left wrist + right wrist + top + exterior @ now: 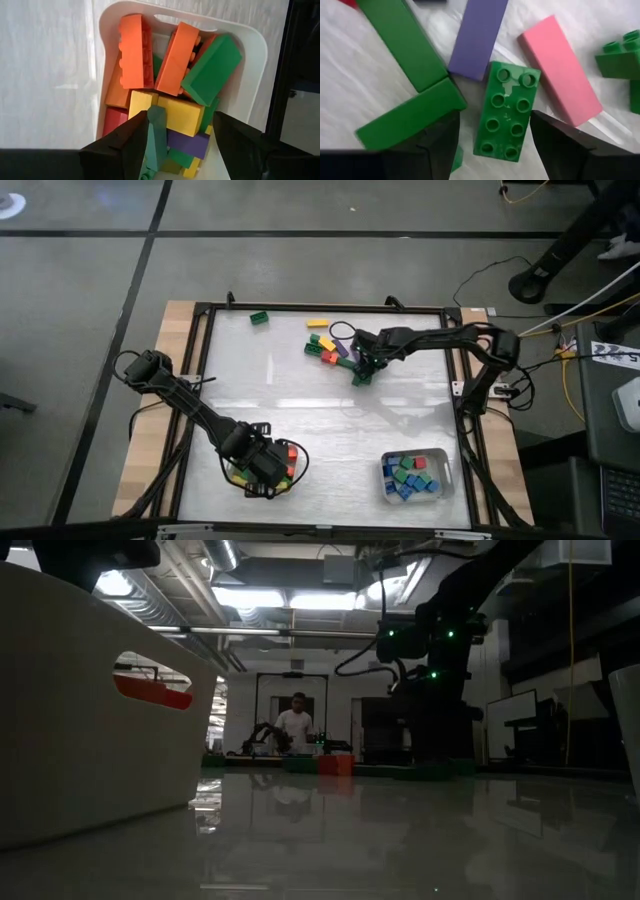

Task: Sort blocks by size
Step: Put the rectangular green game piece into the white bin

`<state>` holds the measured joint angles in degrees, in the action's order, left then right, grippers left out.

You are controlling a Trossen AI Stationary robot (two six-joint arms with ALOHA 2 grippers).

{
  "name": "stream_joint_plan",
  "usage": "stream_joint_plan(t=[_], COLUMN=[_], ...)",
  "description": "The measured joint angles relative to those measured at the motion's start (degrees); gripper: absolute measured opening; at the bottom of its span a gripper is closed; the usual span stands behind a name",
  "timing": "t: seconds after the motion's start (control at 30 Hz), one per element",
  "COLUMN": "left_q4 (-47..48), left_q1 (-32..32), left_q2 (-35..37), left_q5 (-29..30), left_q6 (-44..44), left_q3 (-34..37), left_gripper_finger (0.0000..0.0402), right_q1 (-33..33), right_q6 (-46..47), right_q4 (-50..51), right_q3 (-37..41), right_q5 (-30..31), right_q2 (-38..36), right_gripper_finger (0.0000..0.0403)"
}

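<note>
The right gripper (492,145) is positioned over the loose pile at the far side of the table (300,390), jaws open and empty. A long green block (506,112) lies studs-up directly between them, its long axis running along the fingers. The left gripper (180,145), jaws apart, is held over the near-left tray (250,50) of long blocks.

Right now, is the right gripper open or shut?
Open. The right gripper has its fingers spread either side of a studded green block lying flat on the table, not yet touching it.
</note>
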<state>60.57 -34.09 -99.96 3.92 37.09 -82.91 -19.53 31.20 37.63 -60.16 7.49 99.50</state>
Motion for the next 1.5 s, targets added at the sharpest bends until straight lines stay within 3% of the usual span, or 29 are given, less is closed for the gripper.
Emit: stream_joint_plan(t=[0.3, 0.57, 0.73, 1.0, 1.23, 1.5], left_q4=[-0.15, -0.05, -0.52, -3.93, -8.96, -16.22], left_q1=[0.0, 0.0, 0.0, 0.47, 4.74, 9.7], left_q2=[0.0, 0.02, 0.02, 0.09, 0.09, 0.09], left_q5=[0.01, 1.08, 10.22, 30.34, 31.83, 32.01], left_q6=[-0.01, -0.01, -2.43, -14.6, -20.37, -30.52], left_q3=[0.0, 0.0, 0.0, 0.0, 0.0, 0.0], left_gripper_finger=[0.021, 0.021, 0.021, 0.021, 0.021, 0.021], right_q1=[0.0, 0.0, 0.0, 0.88, 6.95, 15.6], right_q6=[-1.7, -3.35, -4.87, -5.9, -7.31, -6.32], right_q4=[-0.14, -0.3, 0.09, -0.09, -2.2, -12.41], right_q3=[-0.09, 0.02, -0.62, -4.67, -8.78, -9.35], right_q5=[-1.25, -3.08, -7.17, -25.25, -30.33, -35.21], right_q2=[2.65, 2.76, 2.73, 1.54, 1.05, 1.05], right_gripper_finger=[0.0231, 0.0135, 0.0135, 0.0155, 0.0141, 0.0155])
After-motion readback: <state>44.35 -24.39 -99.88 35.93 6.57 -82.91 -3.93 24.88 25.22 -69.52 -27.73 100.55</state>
